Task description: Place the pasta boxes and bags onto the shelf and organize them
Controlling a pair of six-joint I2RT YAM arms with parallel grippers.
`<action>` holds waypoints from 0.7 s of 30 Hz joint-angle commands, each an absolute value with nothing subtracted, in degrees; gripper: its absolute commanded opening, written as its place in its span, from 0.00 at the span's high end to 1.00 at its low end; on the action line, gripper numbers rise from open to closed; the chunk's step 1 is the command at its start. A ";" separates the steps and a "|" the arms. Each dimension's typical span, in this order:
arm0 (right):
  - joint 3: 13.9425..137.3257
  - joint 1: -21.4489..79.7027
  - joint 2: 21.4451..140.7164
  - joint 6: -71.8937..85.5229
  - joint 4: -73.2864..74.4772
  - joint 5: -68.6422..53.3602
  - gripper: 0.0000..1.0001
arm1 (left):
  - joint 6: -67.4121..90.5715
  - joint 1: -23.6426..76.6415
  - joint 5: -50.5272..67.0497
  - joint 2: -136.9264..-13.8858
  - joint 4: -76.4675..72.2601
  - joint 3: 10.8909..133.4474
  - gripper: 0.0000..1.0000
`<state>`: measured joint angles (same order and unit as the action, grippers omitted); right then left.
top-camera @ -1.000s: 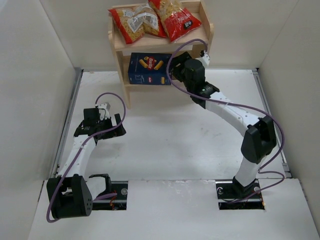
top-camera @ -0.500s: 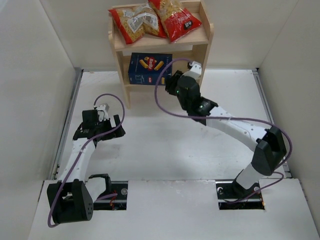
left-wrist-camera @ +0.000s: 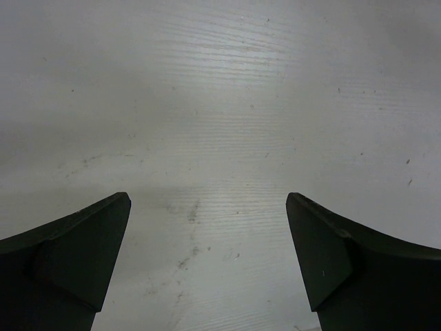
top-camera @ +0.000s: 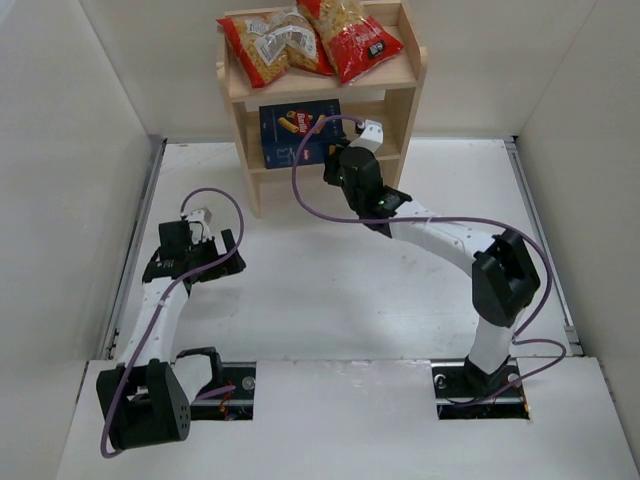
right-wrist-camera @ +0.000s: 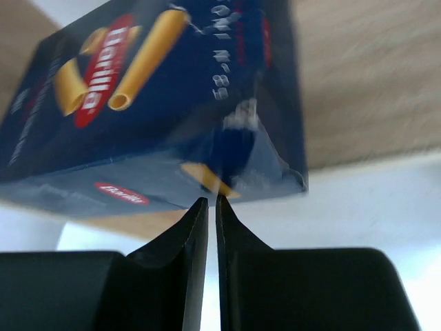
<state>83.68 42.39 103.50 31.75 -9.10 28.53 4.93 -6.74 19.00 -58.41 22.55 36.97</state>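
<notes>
The dark blue pasta box (top-camera: 290,133) stands on the lower tier of the wooden shelf (top-camera: 325,88). Two red bags lie on the top tier, one with a white label (top-camera: 268,42) and one to its right (top-camera: 352,35). My right gripper (top-camera: 335,158) is at the box's right end. In the right wrist view its jaws (right-wrist-camera: 211,201) are shut with nothing between them, and the tips touch the box (right-wrist-camera: 158,103) at its narrow lower face. My left gripper (top-camera: 196,262) hangs open over bare table (left-wrist-camera: 207,200) at the left, near the shelf's left leg.
White walls (top-camera: 70,200) enclose the table on the left, right and back. The shelf stands against the back wall, and its right side panel (top-camera: 405,125) is just beside my right wrist. A purple cable (top-camera: 305,195) loops off the right arm.
My right gripper has shut and moved down at the box's right end. The left arm has drifted slightly left, still open.
</notes>
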 commanded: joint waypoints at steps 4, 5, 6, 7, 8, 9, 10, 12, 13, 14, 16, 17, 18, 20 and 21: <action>88.07 40.73 103.54 25.67 -19.07 26.37 0.85 | 3.78 -9.45 18.81 -55.20 22.50 35.60 0.00; 87.37 40.74 102.84 25.75 -19.16 25.76 0.85 | 3.69 -9.80 18.81 -55.02 22.50 35.60 0.00; 85.88 40.74 101.70 25.84 -19.51 24.88 0.85 | 3.60 -9.98 18.81 -54.85 22.50 35.60 0.00; 84.22 41.17 100.30 25.93 -19.77 24.26 0.85 | 3.43 -10.15 18.72 -54.67 22.50 35.60 0.00; 81.42 42.13 97.93 26.10 -20.38 23.74 0.84 | 3.34 -10.33 18.63 -54.58 22.59 35.60 0.00; 76.51 43.71 94.26 26.19 -22.04 23.90 0.82 | 3.25 -10.50 18.37 -54.41 22.50 35.60 0.00; 73.07 44.51 91.43 26.10 -23.19 24.25 0.79 | 3.16 -10.68 17.93 -54.32 22.33 35.51 0.00; 64.29 46.09 84.06 26.19 -24.08 25.22 0.72 | 2.90 -10.94 16.71 -54.05 21.97 35.42 0.00; 60.59 46.36 80.28 26.37 -22.60 25.49 0.69 | 2.64 -11.03 16.00 -54.05 21.80 35.33 0.00; 57.69 46.36 76.76 26.72 -19.02 25.58 0.64 | 2.29 -11.03 15.30 -53.97 21.45 35.33 0.00; 55.29 44.44 71.30 28.38 -5.53 25.57 0.54 | 1.32 -10.86 13.63 -53.96 20.66 35.24 0.00; 55.20 42.16 69.45 29.87 2.47 25.40 0.46 | 0.80 -10.51 12.67 -53.96 20.39 35.33 0.00; 55.72 39.18 68.22 31.54 11.25 24.70 0.36 | 0.27 -10.24 11.53 -53.96 20.04 35.51 0.00; 56.77 30.85 66.54 34.00 26.82 22.86 0.00 | -0.35 -10.15 9.41 -53.96 19.43 35.68 0.00; 56.86 25.76 65.84 34.27 32.46 21.37 0.00 | -0.61 -10.50 8.36 -54.05 19.16 35.86 0.00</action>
